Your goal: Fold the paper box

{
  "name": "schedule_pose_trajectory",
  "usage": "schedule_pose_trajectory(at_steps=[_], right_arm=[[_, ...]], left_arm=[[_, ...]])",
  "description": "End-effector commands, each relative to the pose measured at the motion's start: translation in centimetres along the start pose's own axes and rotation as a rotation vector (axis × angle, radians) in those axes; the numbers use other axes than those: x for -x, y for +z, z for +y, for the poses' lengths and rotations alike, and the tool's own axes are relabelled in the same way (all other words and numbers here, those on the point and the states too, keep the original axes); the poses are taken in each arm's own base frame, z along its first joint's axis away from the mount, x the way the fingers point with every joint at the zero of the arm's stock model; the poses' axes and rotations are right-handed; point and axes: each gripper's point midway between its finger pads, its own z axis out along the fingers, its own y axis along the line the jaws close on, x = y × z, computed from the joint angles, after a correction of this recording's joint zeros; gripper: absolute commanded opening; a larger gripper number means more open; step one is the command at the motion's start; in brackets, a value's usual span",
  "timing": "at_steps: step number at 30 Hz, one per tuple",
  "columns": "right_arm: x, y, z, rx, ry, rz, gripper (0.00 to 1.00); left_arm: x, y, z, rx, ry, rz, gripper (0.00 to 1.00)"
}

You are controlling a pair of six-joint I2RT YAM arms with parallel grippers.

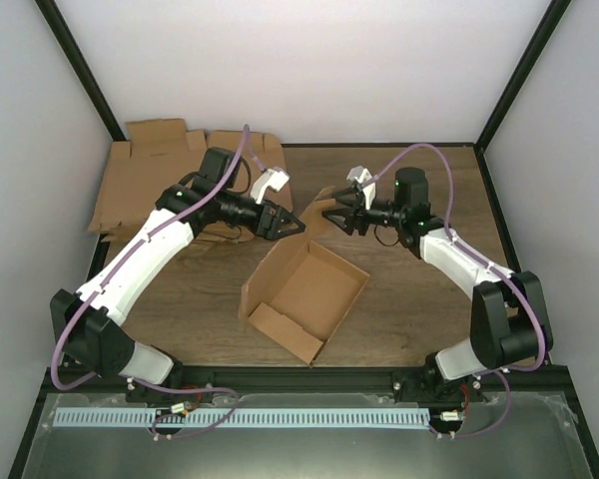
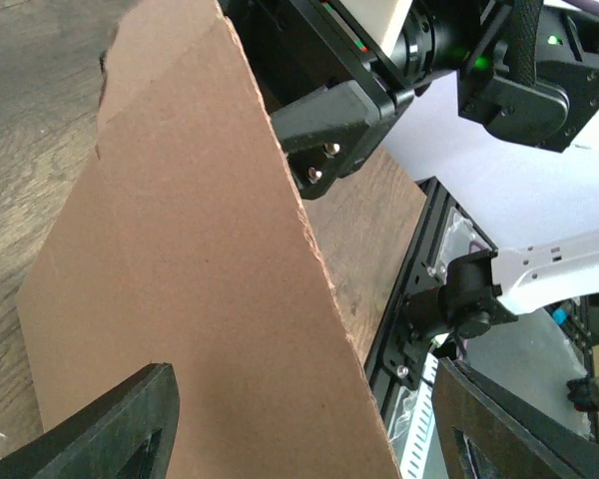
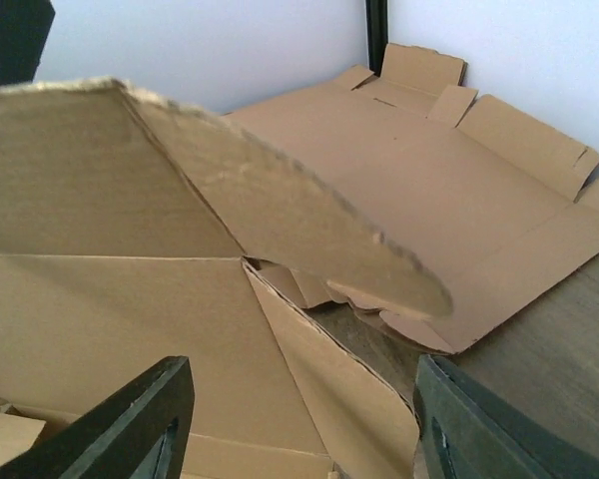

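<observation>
The paper box [image 1: 304,291] stands half-formed in the middle of the table, a shallow open tray with raised walls and a loose flap at its far corner. My left gripper [image 1: 292,226] is open just above that far corner; in the left wrist view [image 2: 309,444] a large brown flap [image 2: 200,279] fills the space between the spread fingers [image 2: 130,419]. My right gripper [image 1: 331,214] is open and faces the left one across the same corner. In the right wrist view [image 3: 304,434] the box's inner wall [image 3: 110,309] and a curved flap [image 3: 280,220] lie ahead of it.
A pile of flat brown cardboard blanks [image 1: 150,180] lies at the back left, also in the right wrist view [image 3: 459,190]. White walls close in the table on three sides. The black frame rail [image 1: 299,379] runs along the near edge.
</observation>
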Motion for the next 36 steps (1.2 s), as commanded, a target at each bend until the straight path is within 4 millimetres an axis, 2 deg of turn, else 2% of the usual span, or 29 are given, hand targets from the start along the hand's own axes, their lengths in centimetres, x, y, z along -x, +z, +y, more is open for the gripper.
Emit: schedule_pose_trajectory(at_steps=[1, 7, 15, 17, 19, 22, 25, 28, 30, 32, 34, 36], right_arm=[[0.5, 0.5, -0.2, 0.005, -0.015, -0.017, 0.59], [0.3, 0.6, 0.3, 0.02, -0.017, -0.004, 0.31], [0.2, 0.1, 1.4, -0.034, -0.004, 0.0, 0.05], [0.1, -0.1, 1.3, -0.077, 0.014, 0.001, 0.01], [0.0, -0.5, 1.0, -0.133, 0.038, -0.008, 0.01], [-0.1, -2.0, -0.3, -0.278, 0.082, -0.034, 0.01], [0.4, -3.8, -1.1, -0.397, 0.097, -0.062, 0.01], [0.5, -5.2, -1.2, -0.469, 0.119, -0.078, 0.01], [0.4, -6.1, -1.1, -0.504, 0.136, -0.08, 0.01], [0.3, -7.1, -1.2, -0.555, 0.166, -0.078, 0.01], [0.0, -7.9, -1.0, -0.581, 0.182, -0.073, 0.01], [-0.6, -8.4, -0.7, -0.6, 0.192, -0.06, 0.01]], left_arm=[[-0.1, 0.0, -0.9, -0.03, 0.018, -0.006, 0.71], [0.0, 0.0, -0.6, -0.017, 0.014, -0.008, 0.71], [0.1, 0.2, 0.0, 0.006, -0.001, -0.013, 0.71], [0.6, 0.0, 0.1, 0.024, -0.005, -0.03, 0.75], [1.5, -0.6, -0.3, 0.042, 0.003, -0.064, 0.83], [4.3, -3.0, -1.6, 0.094, 0.032, -0.169, 0.99], [7.4, -6.9, -3.7, 0.177, 0.089, -0.323, 1.0], [9.0, -10.6, -5.3, 0.259, 0.138, -0.454, 1.0], [9.0, -12.7, -4.6, 0.371, 0.135, -0.514, 1.0], [8.1, -15.0, -2.6, 0.535, 0.089, -0.563, 1.0], [6.7, -16.9, -0.6, 0.676, 0.06, -0.603, 1.0], [4.9, -17.4, 0.8, 0.737, 0.048, -0.604, 1.0]])
